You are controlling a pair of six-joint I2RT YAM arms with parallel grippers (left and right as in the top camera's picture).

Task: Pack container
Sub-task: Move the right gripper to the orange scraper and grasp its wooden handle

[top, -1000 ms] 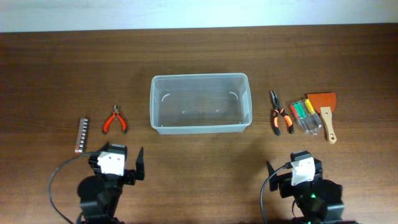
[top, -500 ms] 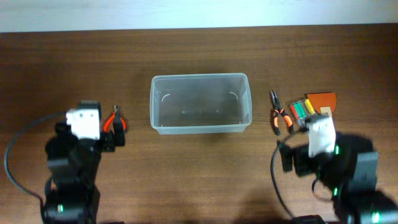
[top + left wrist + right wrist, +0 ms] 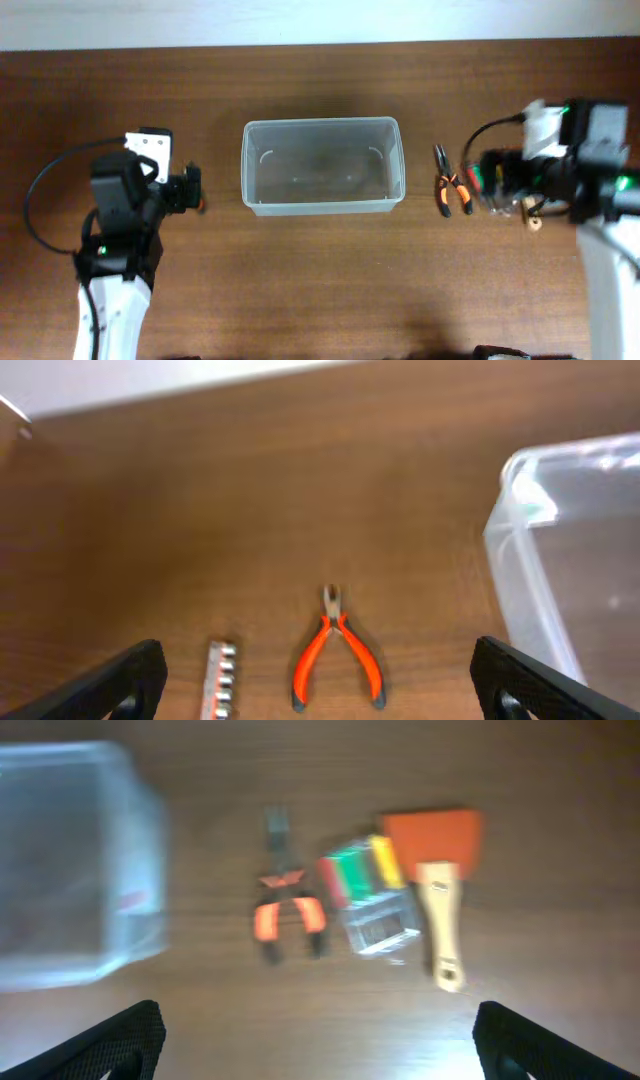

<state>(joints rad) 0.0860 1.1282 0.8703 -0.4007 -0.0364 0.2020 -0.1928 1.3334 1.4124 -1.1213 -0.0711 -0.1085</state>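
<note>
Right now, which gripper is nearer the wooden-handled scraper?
Right. The right gripper hovers open close to the scraper, on the right side of the container. The left gripper is beyond the container's other side, over the orange cutters.

Landmark: clear plastic case (image 3: 375,905) w/ red, green and yellow pieces inside, lying on brown wood table (image 3: 200,510). Just left of case: pliers (image 3: 288,915) w/ orange-and-black grips, nose pointing away. Just right of case: scraper (image 3: 440,890), orange blade, pale wood handle. Contact unclear, view blurred. Well left of case: small orange-handled pliers (image 3: 335,660), and farther left still, a silvery metal strip (image 3: 220,680).
</note>
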